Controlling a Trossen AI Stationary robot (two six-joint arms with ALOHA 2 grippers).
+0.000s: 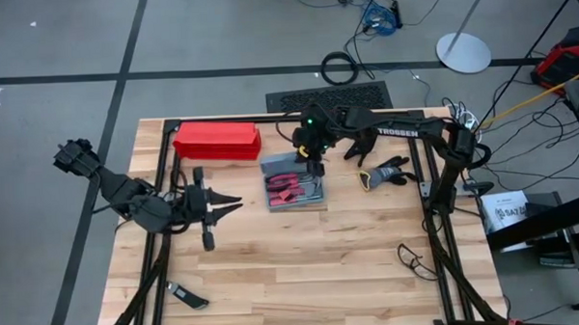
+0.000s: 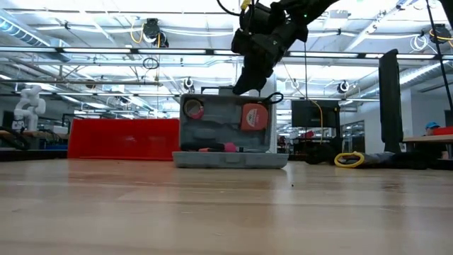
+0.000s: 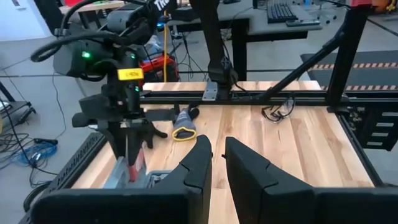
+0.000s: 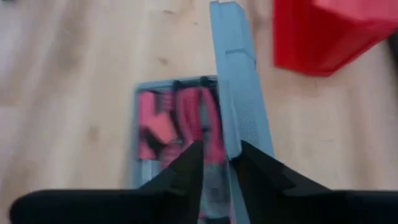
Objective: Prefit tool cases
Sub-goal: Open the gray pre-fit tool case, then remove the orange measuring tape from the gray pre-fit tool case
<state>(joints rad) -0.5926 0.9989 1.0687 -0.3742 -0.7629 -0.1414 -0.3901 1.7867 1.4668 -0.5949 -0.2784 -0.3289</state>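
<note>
The blue-grey tool case (image 1: 295,191) lies open near the table's far middle. Its base (image 2: 226,160) is flat on the wood and its lid (image 2: 219,124) stands upright, with a tape measure and red-handled tools in the recesses. My right gripper (image 1: 314,164) hangs over the lid's top edge, partly open; the low view shows the right gripper (image 2: 249,86) at that edge. My left gripper (image 1: 235,201) hovers open above the table, left of the case, its fingers (image 3: 202,152) pointing toward it and touching nothing. My right gripper (image 4: 221,158) has the upright lid's free top edge (image 4: 239,134) between its two fingers, one on the inner side and one on the outer. The fingers come from above, pointing down, across the thin edge. The lid stands roughly upright on its hinge; the base stays on the table.
A long bright red box (image 1: 216,141) lies just left of the case by the far edge. A work glove (image 1: 386,174) lies right of the case. A small dark tool (image 1: 188,299) sits near the left front corner, and a pair of black-framed glasses (image 1: 414,259) at right. Bare wood fills the near half.
</note>
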